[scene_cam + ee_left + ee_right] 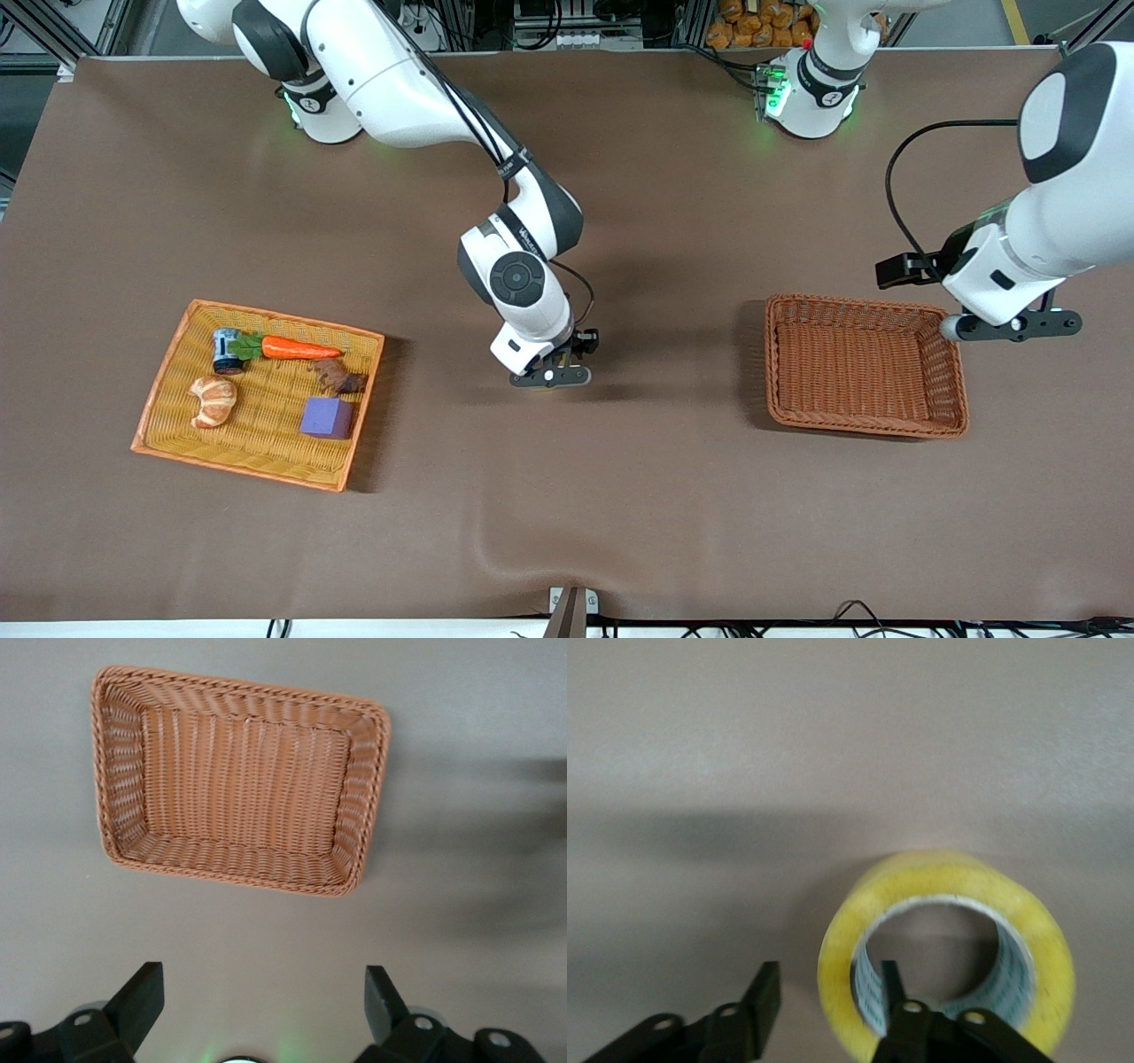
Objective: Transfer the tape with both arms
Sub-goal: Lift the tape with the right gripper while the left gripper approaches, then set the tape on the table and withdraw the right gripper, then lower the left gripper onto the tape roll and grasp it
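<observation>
The tape (948,873), a yellowish roll with a pale inner core, lies flat on the brown table under my right gripper (828,979). One finger (891,988) stands inside the ring and the other finger (765,992) outside it, with a gap between that outer finger and the roll's wall. The jaws are open and grip nothing. In the front view my right gripper (551,377) is low over the table's middle and hides the roll. My left gripper (1010,326) hangs open and empty beside the brown basket's edge, and its fingers (142,997) stand wide over bare table.
An empty brown wicker basket (864,306) sits toward the left arm's end. A yellow tray (266,461) toward the right arm's end holds a carrot (297,347), a croissant (213,400), a purple cube (326,417) and other small items.
</observation>
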Action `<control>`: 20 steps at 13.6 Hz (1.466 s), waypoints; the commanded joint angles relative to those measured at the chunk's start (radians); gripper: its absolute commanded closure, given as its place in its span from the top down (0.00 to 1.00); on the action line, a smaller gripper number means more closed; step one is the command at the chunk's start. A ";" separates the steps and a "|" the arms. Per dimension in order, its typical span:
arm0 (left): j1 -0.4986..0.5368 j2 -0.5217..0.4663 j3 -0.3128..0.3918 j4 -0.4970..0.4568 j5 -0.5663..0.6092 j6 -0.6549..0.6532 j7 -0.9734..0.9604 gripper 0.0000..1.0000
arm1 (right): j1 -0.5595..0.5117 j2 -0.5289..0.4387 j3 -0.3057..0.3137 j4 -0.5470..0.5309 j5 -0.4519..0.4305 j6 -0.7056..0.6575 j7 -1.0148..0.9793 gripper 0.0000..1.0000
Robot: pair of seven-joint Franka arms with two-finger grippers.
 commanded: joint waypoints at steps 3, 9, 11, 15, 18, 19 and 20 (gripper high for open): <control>-0.057 0.042 -0.004 -0.015 -0.015 0.108 0.002 1.00 | -0.060 -0.285 -0.065 -0.078 -0.026 -0.264 0.002 1.00; -0.292 0.202 -0.004 0.035 -0.021 0.301 -0.250 1.00 | -0.256 -0.658 -0.092 -0.294 -0.110 -0.390 -0.105 1.00; -0.368 0.289 -0.003 0.098 -0.019 0.355 -0.370 1.00 | -0.331 -0.706 -0.088 -0.278 -0.168 -0.501 -0.168 1.00; -0.486 0.438 -0.004 0.167 -0.021 0.560 -0.559 1.00 | -0.578 -0.816 -0.039 -0.285 -0.169 -0.578 -0.503 1.00; -0.550 0.521 -0.003 0.195 -0.021 0.659 -0.639 1.00 | -0.685 -0.862 -0.039 -0.273 -0.163 -0.661 -0.561 1.00; -0.565 0.544 -0.003 0.195 -0.021 0.700 -0.652 1.00 | -0.705 -0.862 -0.040 -0.253 -0.171 -0.684 -0.587 1.00; -0.580 0.565 0.000 0.195 -0.021 0.726 -0.669 1.00 | -0.724 -0.861 -0.042 -0.248 -0.177 -0.690 -0.630 1.00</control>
